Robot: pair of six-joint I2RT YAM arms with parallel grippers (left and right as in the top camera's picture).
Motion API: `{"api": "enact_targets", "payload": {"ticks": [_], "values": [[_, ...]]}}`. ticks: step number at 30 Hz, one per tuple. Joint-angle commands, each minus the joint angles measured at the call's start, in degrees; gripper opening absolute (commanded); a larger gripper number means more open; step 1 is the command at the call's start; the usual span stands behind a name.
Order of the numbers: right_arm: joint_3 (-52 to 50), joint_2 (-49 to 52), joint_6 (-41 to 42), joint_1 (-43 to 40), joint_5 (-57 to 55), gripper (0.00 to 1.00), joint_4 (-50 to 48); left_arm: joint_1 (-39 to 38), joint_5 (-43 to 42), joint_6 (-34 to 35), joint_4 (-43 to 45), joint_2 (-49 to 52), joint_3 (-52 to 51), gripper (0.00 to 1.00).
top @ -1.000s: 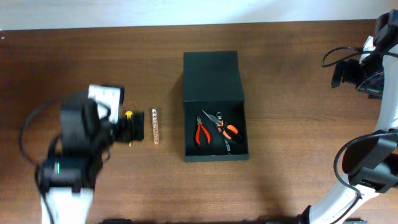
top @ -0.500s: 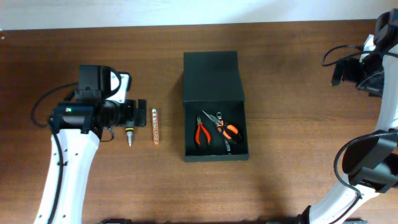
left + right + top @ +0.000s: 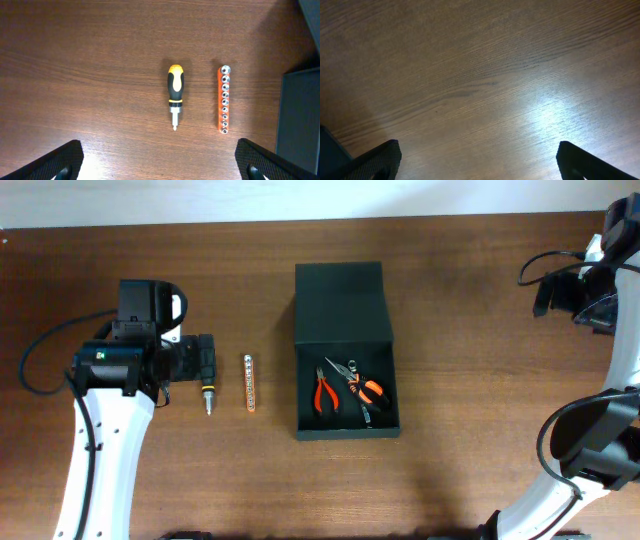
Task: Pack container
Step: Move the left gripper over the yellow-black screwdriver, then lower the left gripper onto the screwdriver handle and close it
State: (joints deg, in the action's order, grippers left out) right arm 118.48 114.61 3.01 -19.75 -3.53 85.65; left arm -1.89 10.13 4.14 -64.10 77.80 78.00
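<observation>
The container (image 3: pixel 345 352) is sitting near the middle of the bench (image 3: pixel 450 480), its flap lid (image 3: pixel 340 298) folded back toward the far edge, so the inside is showing from above. Three hand tools are lying in the nearer half of it: orange-handled pliers (image 3: pixel 323 392) on the left, and beside them a second orange-and-black cutter or plier (image 3: pixel 360 390) with a slim silver tool under it, the first two close together; whether they are touching is hard to tell.

To the left of the container, on bare wood, an orange rail of small silver sockets (image 3: pixel 249 383) is lying parallel to the box's long side, near it but apart. Just left of the rail a stubby screwdriver (image 3: pixel 208 396) with a yellow-and-black handle is lying, its tip pointing toward the near edge. In the left wrist view the screwdriver (image 3: pixel 175 95) and the rail (image 3: pixel 224 99) are lying side by side without touching, with the container's dark wall (image 3: pixel 300 120) showing at the right edge.

The left tool (image 3: pixel 205 360) is hovering over the screwdriver's handle end, its fingers (image 3: pixel 60 162) spread wide apart and gripping nothing; nothing is lying between it and the screwdriver.

The right tool (image 3: pixel 556 298) is hanging well off to the far right, away from the container. Its fingers (image 3: pixel 375 160) are also standing wide apart and empty over bare wood.
</observation>
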Motion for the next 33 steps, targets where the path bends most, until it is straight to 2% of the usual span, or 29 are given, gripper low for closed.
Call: {"api": "enact_targets", "payload": {"ticks": [1,8,19,33], "values": [[-0.2,-0.42,0.48,-0.2,0.31,0.99,-0.02,0.2,-1.05,0.76,-0.13,0.04,0.9,0.99],[-0.2,-0.44,0.48,-0.2,0.31,0.99,0.0,0.33,-4.59,0.11,1.49,2.23,0.9,0.99],[-0.2,-0.42,0.48,-0.2,0.31,0.99,0.0,2.97,-11.45,0.13,2.69,14.78,0.9,0.99],[-0.2,-0.42,0.48,-0.2,0.31,0.99,0.0,2.97,-11.45,-3.96,7.06,23.78,0.9,0.99]]}}
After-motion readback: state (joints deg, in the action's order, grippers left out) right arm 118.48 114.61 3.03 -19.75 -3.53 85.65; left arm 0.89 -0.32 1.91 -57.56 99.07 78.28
